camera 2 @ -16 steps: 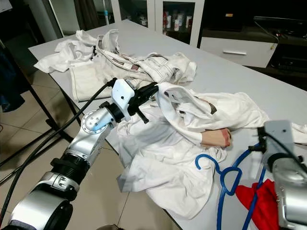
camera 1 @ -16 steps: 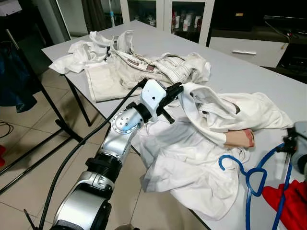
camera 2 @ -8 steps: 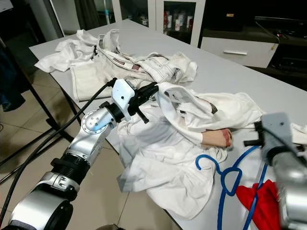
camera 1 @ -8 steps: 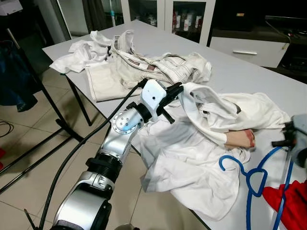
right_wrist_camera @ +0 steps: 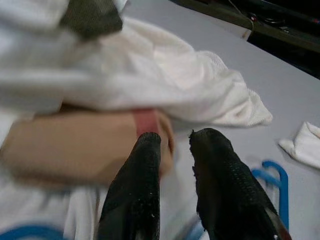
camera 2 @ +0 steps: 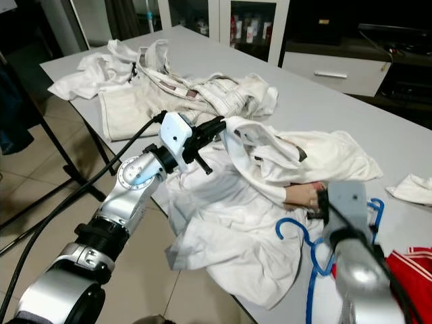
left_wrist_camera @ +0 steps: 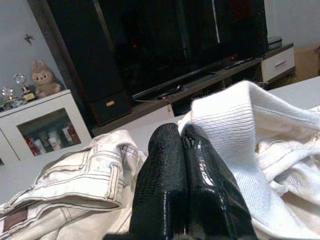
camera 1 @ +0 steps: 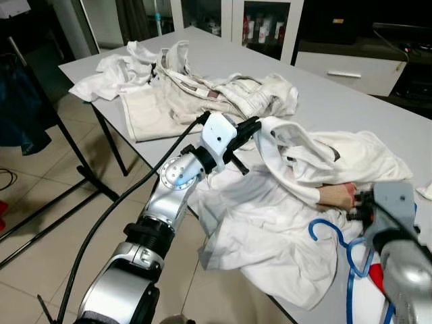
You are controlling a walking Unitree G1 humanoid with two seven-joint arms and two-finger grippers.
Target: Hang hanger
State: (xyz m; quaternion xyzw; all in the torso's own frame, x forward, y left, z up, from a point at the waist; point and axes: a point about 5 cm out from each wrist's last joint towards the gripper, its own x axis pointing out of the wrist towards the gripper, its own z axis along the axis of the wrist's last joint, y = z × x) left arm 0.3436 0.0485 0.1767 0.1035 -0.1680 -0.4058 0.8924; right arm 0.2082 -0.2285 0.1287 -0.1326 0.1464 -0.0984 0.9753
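A blue hanger [camera 2: 305, 237] lies on the grey table [camera 1: 337, 101], its hook on the spread white shirt [camera 1: 270, 223]. My left gripper [camera 1: 251, 127] is shut on the shirt's ribbed collar [left_wrist_camera: 235, 115] and holds it raised off the table. My right gripper [camera 2: 320, 202] hovers just above the hanger, pointing at a peach-coloured piece of cloth [right_wrist_camera: 75, 145] tucked under the shirt. Its black fingers [right_wrist_camera: 140, 190] stand a little apart, with nothing between them. The end of the blue hanger [right_wrist_camera: 274, 175] shows beside them.
Cream trousers and other pale clothes [camera 1: 223, 94] are heaped at the table's far left. A red cloth [camera 2: 412, 270] and a small white rag [camera 2: 410, 189] lie at the right. A dark garment on a rack [camera 1: 20, 108] stands off the table's left. A cabinet [camera 1: 344, 67] lies behind.
My right arm has swung in from the right edge, over the hanger, towards the peach cloth. The left arm and the collar have stayed put.
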